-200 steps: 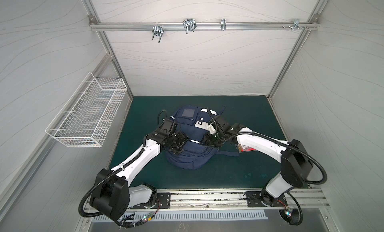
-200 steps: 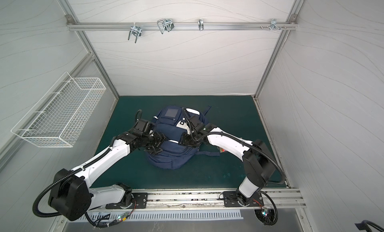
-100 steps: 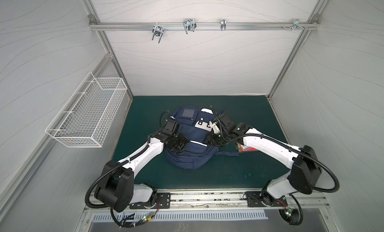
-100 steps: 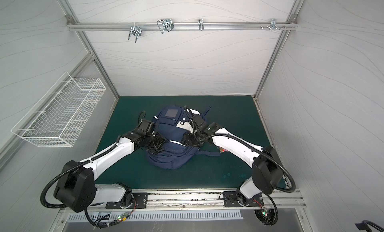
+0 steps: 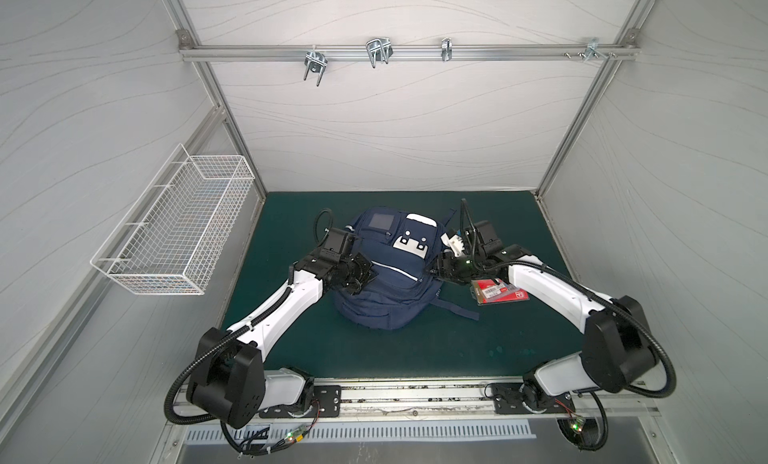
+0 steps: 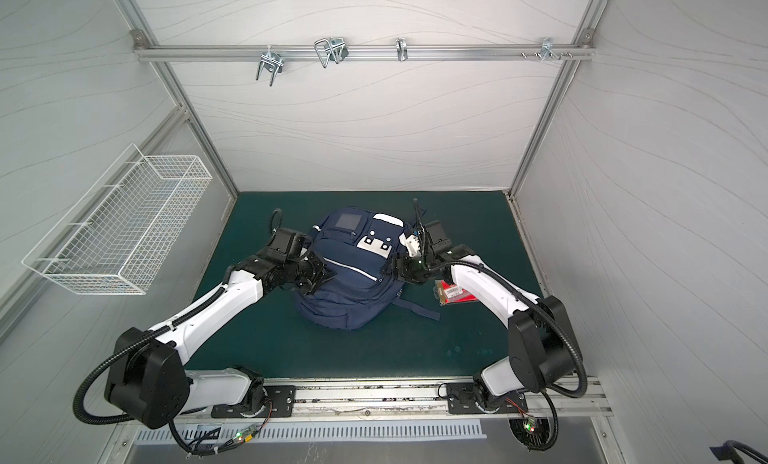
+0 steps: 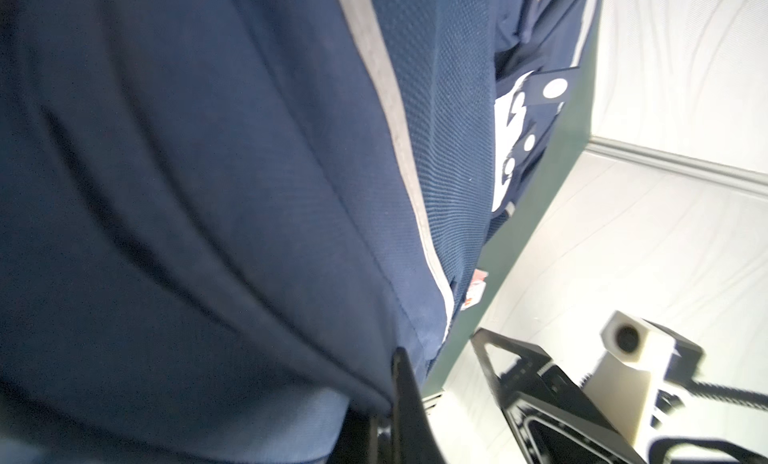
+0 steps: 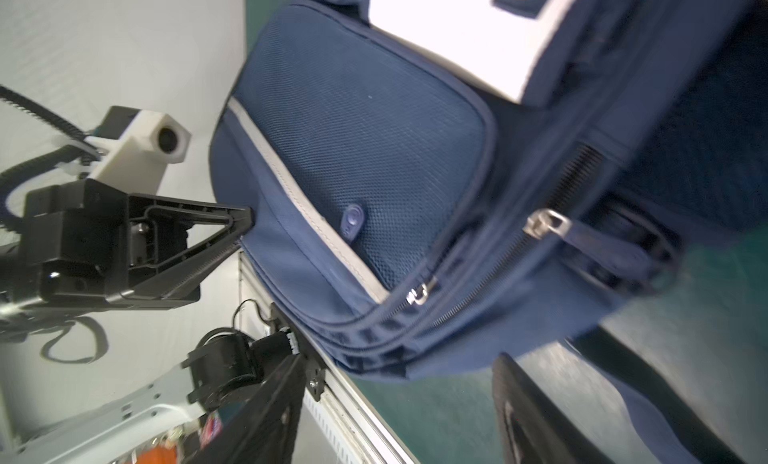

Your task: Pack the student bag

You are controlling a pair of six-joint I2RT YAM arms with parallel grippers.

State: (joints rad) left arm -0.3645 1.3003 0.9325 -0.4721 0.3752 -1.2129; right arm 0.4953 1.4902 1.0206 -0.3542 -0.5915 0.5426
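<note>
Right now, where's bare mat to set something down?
Free: green mat between student bag and front rail; narrower strip between bag and back wall. Crowded: bag's flanks, with left end effector, right end effector and red packet.

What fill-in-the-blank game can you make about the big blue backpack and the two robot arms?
1. The navy blue fabric backpack lies on a dark ____ mat.
2. A flat ____ packet lies on the mat beside the backpack, under the right arm.
3. The left gripper, touching the backpack's side, is ____.
4. The right gripper, near the backpack's other side, is ____.

Missing words: green, red, shut, open.
</note>
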